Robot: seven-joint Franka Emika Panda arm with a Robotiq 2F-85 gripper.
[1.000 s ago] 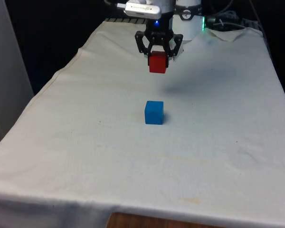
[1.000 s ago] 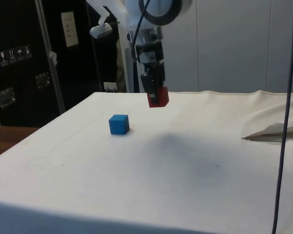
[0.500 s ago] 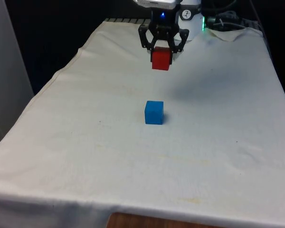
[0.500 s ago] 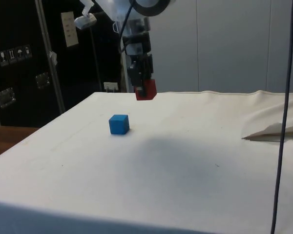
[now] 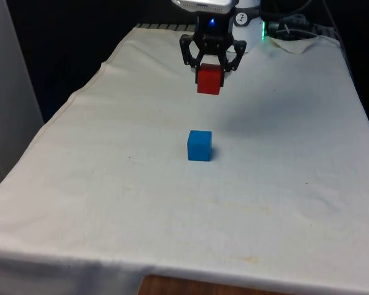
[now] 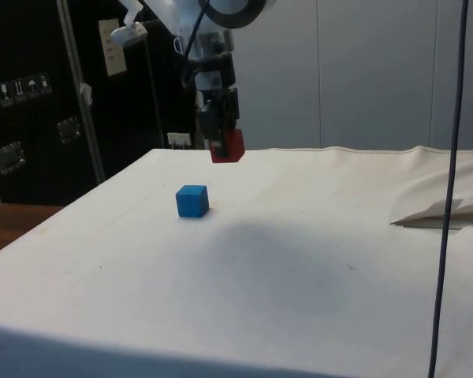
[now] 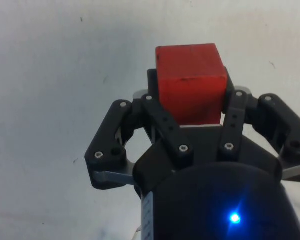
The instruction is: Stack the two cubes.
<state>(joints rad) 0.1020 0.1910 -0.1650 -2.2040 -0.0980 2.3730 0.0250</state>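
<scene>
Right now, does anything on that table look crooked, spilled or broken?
Nothing stands out. The small blue cube sits flat on the white cloth, and the end effector holds the red cube squarely, raised above the cloth.

I see the table (image 5: 283, 184) under its white cloth (image 6: 315, 260), rumpled into a fold at one far corner. One blue cube (image 5: 200, 145) sits flat on the cloth, below the gripper (image 5: 210, 72) and nearer the front camera than it, nothing touching it.
</scene>
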